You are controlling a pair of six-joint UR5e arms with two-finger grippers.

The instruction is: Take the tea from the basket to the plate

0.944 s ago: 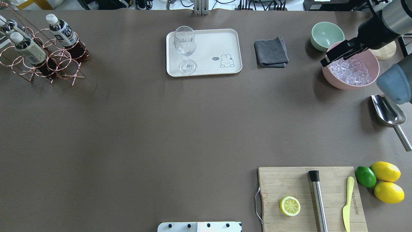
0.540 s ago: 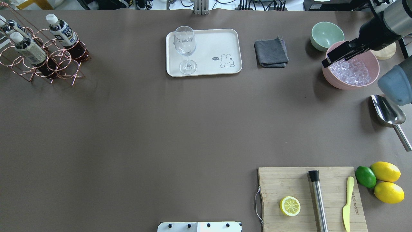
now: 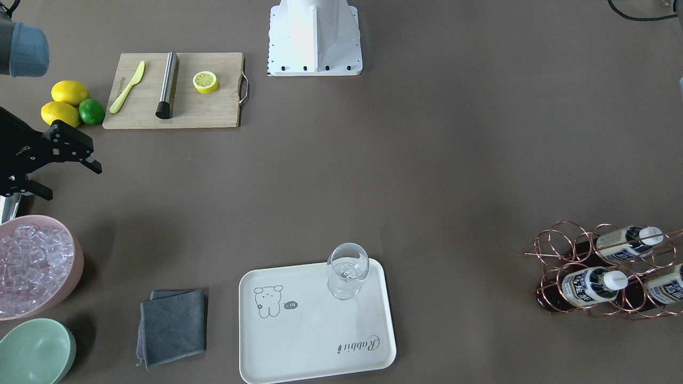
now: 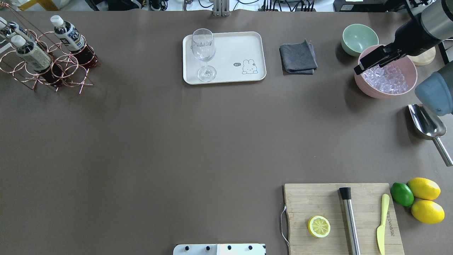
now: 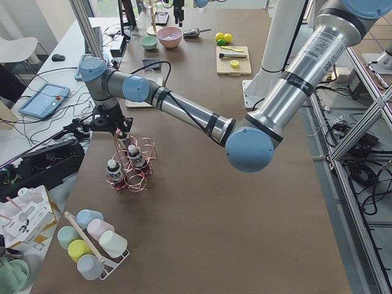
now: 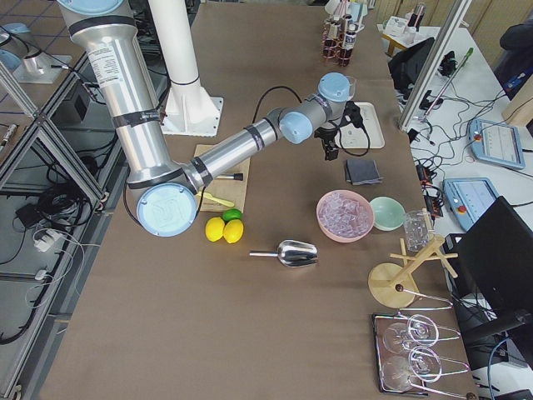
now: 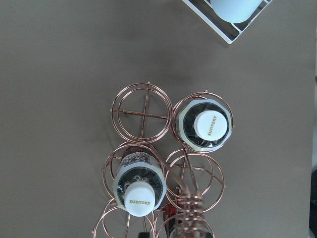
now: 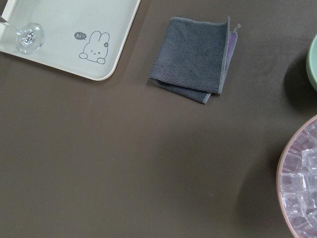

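Right now, at the near right corner, the cutting board (image 4: pixel 318 202) holds nothing you need. Further out, toward the far right corner, the right gripper (image 3: pixel 76 184) hangs above bare table beside the pink bowl (image 4: pixel 358 78) of ice with its jaws spread and empty. Leave it parked there.

About midway along the far edge the plate (image 4: pixel 247 42) waits. A wine glass (image 4: pixel 203 46) stands at its end nearer the far left corner, so the bare stretch by the drawing looks the safer place to aim for.

At the far left corner stands the basket (image 7: pixel 145 115), with all three bottles in it and none on the plate yet. The left gripper (image 5: pixel 120 131) hovers directly above it, but the side view does not let you tell whether its jaws are spread or closed.

Its wrist camera looks straight down on the tea (image 7: pixel 212 124), which sits in a cell beside an empty one. The wire handle (image 7: pixel 189 210) rises close by.

You are likely closing the left gripper on the handle:
- Keep the handle between the jaws.
- Grip the top of the handle.
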